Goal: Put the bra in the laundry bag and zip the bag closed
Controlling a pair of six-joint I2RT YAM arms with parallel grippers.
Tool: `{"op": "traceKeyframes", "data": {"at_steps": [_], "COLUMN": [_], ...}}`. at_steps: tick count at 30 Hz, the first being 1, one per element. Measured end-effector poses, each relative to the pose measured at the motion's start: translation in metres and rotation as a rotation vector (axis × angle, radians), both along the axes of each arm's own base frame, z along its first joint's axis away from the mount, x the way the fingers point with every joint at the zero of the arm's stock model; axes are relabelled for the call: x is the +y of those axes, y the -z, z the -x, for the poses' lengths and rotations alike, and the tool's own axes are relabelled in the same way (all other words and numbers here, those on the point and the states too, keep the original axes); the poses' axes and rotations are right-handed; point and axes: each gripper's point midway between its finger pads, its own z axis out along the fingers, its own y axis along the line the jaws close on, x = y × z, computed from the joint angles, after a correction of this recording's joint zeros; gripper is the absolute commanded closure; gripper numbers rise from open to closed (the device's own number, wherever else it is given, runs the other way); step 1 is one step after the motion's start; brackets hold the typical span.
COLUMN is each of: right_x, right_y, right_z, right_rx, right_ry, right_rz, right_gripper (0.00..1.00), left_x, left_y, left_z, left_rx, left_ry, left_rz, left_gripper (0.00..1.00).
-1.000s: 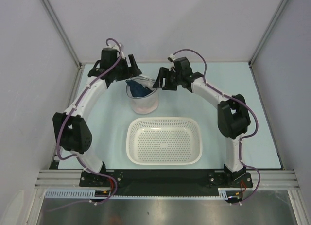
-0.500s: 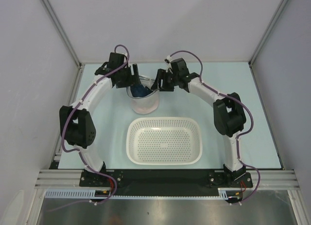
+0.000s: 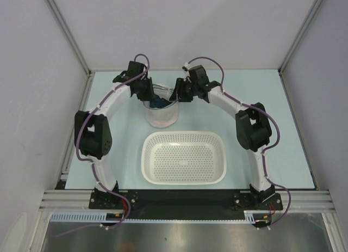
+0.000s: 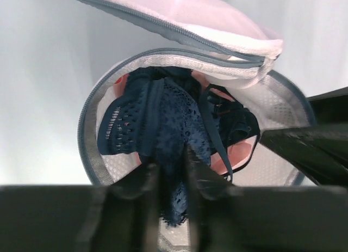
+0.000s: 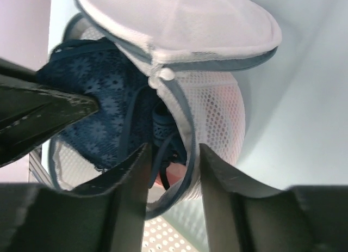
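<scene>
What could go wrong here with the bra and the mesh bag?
The left fingers pinch lace of the bra at the rim of the laundry bag; withdrawing without letting go could drag it back out. A strap lies close to the zip rim that the right fingers straddle and might snag in the zip.

the bag (image 5: 217, 105) was white net, and its zip (image 4: 87, 127) was grey-blue. the bra (image 4: 174, 116) was dark blue lace with little flowers, pink inside. the basket (image 3: 184, 135) was white with rows of small holes. the table (image 3: 261, 94) was pale blue. the cables (image 3: 204, 60) were purple.
</scene>
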Motion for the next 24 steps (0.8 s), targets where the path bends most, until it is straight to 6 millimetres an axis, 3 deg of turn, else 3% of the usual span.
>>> {"op": "traceKeyframes", "data": {"at_steps": [2,7,14,17,19,22,24], "right_x": [0.0,-0.005,-0.008,-0.01,-0.01,-0.01,-0.01], "right_y": [0.005,0.014,0.018,0.018,0.018,0.018,0.018], "right_z": [0.0,0.0,-0.002,-0.002,-0.002,-0.002,-0.002], "right_rx": [0.009,0.024,0.02,0.021,0.021,0.021,0.021], "right_ry": [0.001,0.014,0.028,0.033,0.034,0.034,0.034], "right_rz": [0.008,0.037,0.061,0.066,0.067,0.067,0.067], "right_gripper": [0.66,0.83,0.86,0.86,0.86,0.87,0.87], "left_x": [-0.003,-0.011,-0.023,-0.027,-0.03,-0.031,-0.03], "left_y": [-0.002,-0.017,-0.043,-0.033,-0.015,0.015,0.026], "left_z": [-0.001,0.002,0.01,0.004,0.0,-0.003,-0.002], "left_rx": [-0.005,-0.03,-0.077,-0.054,-0.012,0.047,0.079], "left_ry": [0.003,0.032,0.073,0.088,0.098,0.1,0.113], "left_rz": [0.015,0.068,0.294,0.342,0.339,0.268,0.204], "left_gripper": [1.0,1.0,1.0,1.0,1.0,0.94,0.86]}}
